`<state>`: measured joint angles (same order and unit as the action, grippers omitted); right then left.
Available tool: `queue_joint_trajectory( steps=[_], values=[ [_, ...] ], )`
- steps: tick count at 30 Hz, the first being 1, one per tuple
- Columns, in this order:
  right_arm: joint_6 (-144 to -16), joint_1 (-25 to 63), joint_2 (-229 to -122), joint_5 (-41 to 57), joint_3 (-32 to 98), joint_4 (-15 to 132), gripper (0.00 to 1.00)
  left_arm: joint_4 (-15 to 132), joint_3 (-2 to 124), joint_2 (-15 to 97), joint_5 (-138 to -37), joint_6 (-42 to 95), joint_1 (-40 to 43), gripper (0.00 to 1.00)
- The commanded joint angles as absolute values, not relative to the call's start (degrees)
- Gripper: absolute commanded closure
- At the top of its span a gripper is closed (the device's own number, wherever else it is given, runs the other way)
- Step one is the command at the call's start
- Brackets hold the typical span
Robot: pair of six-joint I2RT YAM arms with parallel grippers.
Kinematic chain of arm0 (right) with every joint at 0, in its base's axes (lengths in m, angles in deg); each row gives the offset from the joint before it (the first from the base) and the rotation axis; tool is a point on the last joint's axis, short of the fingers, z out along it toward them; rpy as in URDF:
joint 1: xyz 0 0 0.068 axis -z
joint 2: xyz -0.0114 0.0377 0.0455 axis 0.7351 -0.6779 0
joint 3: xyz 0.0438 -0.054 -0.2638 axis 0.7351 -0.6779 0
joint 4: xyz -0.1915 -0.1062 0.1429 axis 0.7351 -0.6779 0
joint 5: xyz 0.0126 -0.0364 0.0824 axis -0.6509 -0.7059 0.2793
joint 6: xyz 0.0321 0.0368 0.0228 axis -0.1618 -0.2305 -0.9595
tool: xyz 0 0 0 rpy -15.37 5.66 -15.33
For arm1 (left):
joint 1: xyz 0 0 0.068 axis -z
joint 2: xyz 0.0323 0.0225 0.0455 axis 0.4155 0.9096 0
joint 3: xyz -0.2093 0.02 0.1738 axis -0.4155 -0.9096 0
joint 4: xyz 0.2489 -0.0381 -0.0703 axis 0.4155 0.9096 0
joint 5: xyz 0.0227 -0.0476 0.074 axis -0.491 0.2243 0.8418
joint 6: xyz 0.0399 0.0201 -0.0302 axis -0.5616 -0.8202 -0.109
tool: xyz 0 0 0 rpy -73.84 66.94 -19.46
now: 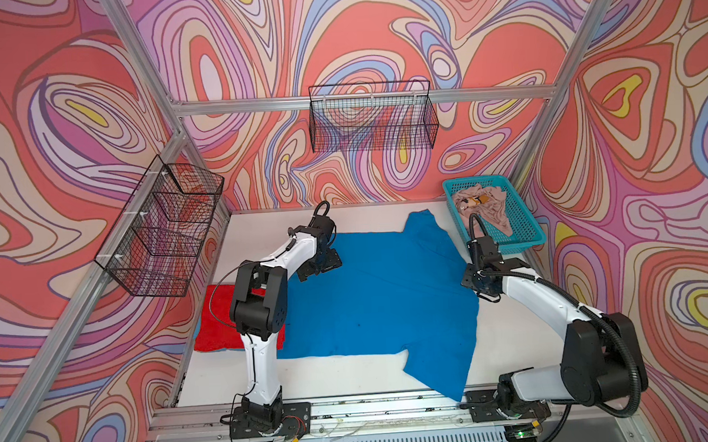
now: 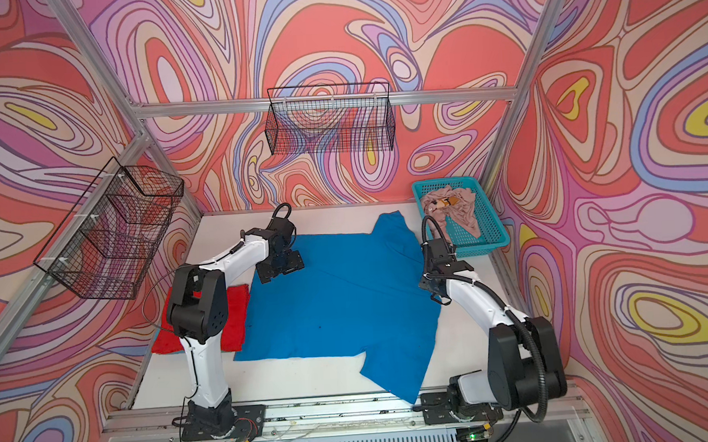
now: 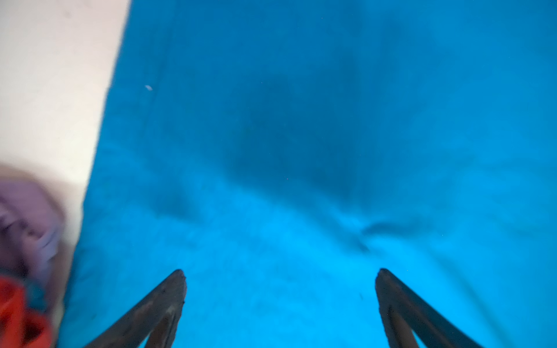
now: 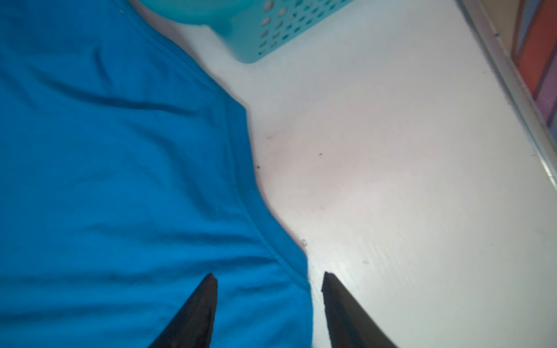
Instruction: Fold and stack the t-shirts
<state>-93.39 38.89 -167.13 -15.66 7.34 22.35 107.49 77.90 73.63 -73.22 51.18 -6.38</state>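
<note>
Basket: beige-pink tee crumpled inside.
Red tee: partly behind left arm.
Left pincer: spread.
Right pincer: spread.

A turquoise plastic mesh basket sits in the far right corner of the white tabletop, a wide black wire basket hangs on the silver aluminium frame at its back rail, and a partitioned black wire basket on its left rail, before swirl-patterned red-pink walls.
</note>
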Motion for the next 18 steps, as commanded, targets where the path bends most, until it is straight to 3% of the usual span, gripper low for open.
queue_joint_trajectory(
  steps=[1,5,18],
  values=[
    [-95.5,33.7,-167.9,-11.3,7.8,21.6,0.39,109.8,76.0,67.9,-74.8,53.4,-6.4,0.0],
    [-99.9,27.3,-171.8,-12.3,7.3,23.3,0.38,109.5,70.9,63.0,-75.8,54.5,-6.8,0.0],
    [-106.1,28.5,-178.9,-16.3,0.4,23.4,0.4,106.1,53.8,56.5,-78.8,59.7,-6.7,0.0]
  ],
)
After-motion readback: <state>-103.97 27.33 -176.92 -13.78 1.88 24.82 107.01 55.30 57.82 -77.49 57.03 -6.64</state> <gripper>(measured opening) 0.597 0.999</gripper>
